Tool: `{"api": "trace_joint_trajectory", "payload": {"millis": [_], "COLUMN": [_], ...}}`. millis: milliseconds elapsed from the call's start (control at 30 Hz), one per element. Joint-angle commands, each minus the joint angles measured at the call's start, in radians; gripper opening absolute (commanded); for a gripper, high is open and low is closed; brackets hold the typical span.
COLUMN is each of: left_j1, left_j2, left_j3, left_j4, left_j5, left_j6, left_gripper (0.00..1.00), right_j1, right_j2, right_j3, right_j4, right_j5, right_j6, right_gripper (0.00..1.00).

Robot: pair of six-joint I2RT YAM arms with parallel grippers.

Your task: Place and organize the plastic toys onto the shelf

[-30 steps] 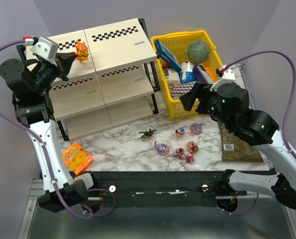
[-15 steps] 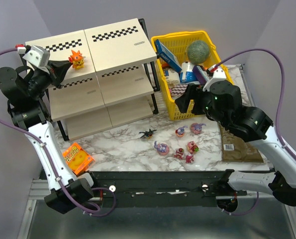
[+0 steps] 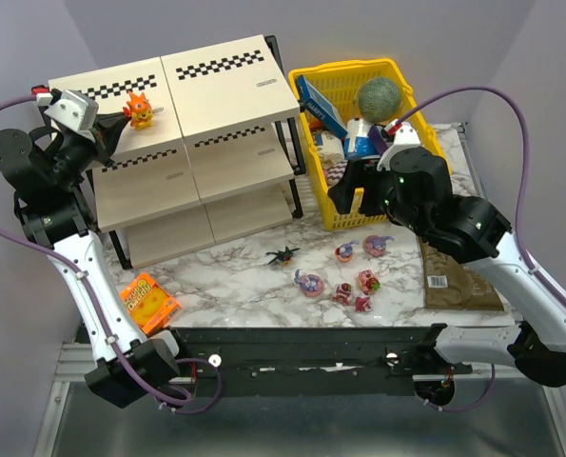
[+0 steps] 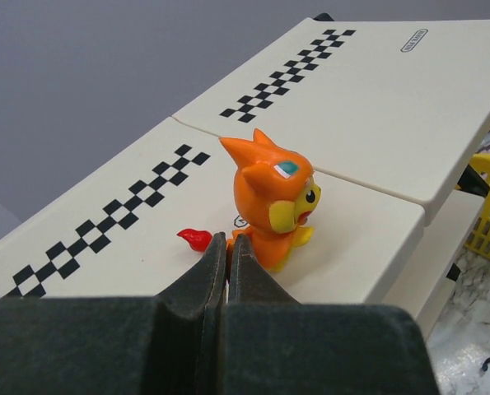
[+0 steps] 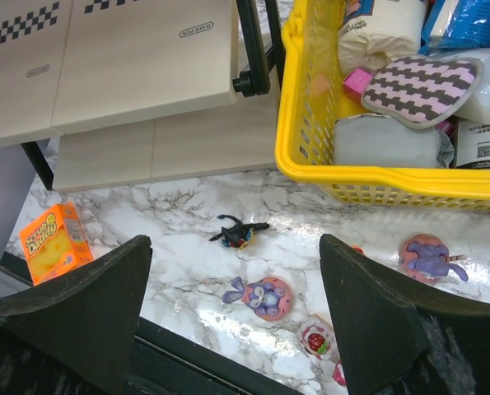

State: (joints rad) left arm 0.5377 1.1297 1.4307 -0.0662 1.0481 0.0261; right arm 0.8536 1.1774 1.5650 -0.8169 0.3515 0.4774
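Trouble could come from the left hand (image 4: pixel 228 245). It is squeezed shut on the tail of the small orange plastic toy (image 4: pixel 271 202). That toy stands on top of the beige checkered shelf (image 3: pixel 216 81), at 10 o'clock. One bump could knock it over. The right hand (image 5: pixel 234 247) hangs wide apart over the white marble table (image 3: pixel 216 286), where the pink and purple toys (image 5: pixel 261 296) lie at 5 o'clock.
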Motion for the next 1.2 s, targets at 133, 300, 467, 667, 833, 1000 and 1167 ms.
{"api": "trace_joint_trajectory", "payload": {"millis": [133,300,467,667,833,1000,1167], "left_j1": [0.010,0.001,0.001,0.001,0.001,0.002,0.001], "left_j2": [-0.008,-0.021,-0.010,0.004,0.016,0.030,0.041], "left_j3": [0.044,0.039,0.066,0.077,0.080,0.085,0.094], "left_j4": [-0.210,-0.334,-0.353,-0.314,-0.290,-0.273,-0.267], "left_j5": [0.009,0.058,0.018,-0.011,-0.040,-0.062,-0.060], "left_j6": [0.257,0.423,0.393,0.364,0.347,0.340,0.334], "left_gripper": [0.13,0.08,0.07,0.01,0.01,0.13,0.25], "right_j1": [-0.005,-0.010,-0.014,-0.022,-0.025,-0.030,-0.031], "right_j2": [0.016,0.024,0.037,0.037,0.037,0.039,0.042], "right_j3": [0.012,0.004,0.006,-0.002,-0.002,-0.003,-0.003], "right_j4": [-0.011,0.005,0.018,0.027,0.028,0.033,0.035], "right_j5": [-0.003,-0.011,-0.025,-0.031,-0.034,-0.040,-0.048], "right_j6": [-0.040,-0.052,-0.065,-0.071,-0.072,-0.074,-0.074], "right_gripper": [0.90,0.91,0.91,0.91,0.92,0.92,0.92]}}
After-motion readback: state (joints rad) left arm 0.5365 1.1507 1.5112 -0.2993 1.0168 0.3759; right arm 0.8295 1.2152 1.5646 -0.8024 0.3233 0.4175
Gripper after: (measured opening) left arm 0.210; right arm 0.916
